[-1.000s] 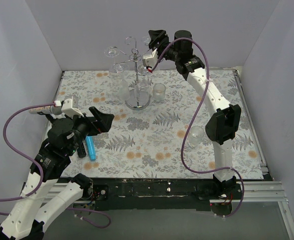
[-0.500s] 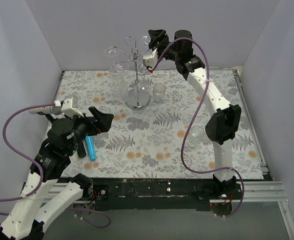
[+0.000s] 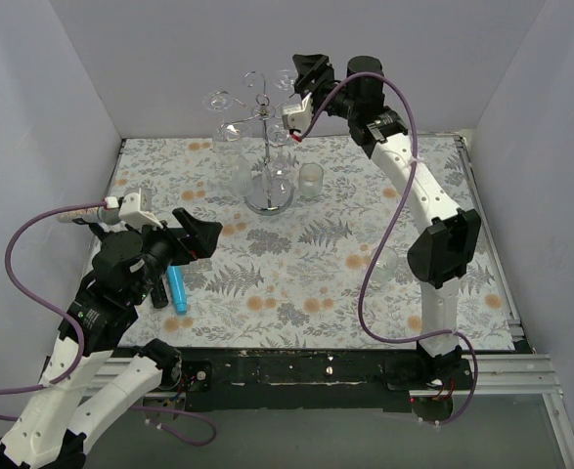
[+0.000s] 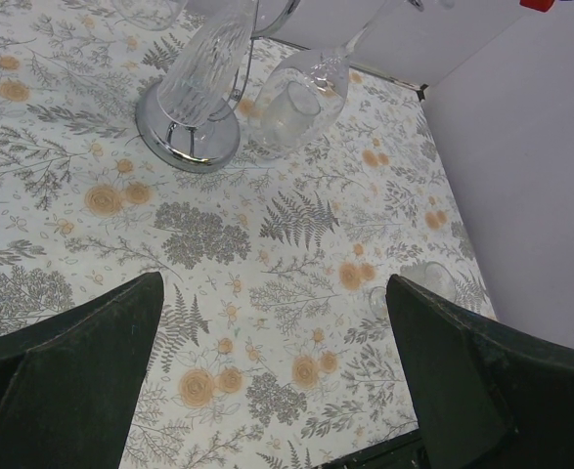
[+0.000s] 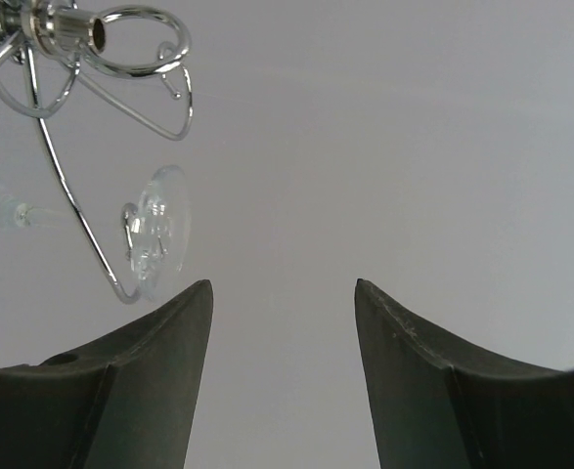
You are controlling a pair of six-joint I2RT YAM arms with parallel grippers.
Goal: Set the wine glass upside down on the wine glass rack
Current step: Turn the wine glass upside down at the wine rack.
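Silver wire wine glass rack [image 3: 265,147]: clear wine glass [image 5: 159,239] hangs inverted from curled arm. Right gripper [image 5: 282,285] beside rack top, jaws apart. Left gripper [image 4: 274,283] well apart from rack, jaws wide.

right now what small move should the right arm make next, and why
Probably back the right gripper straight away from the wine glass rack: its jaws stand open and empty, and the wine glass already hangs by its foot in a rack arm beside them.
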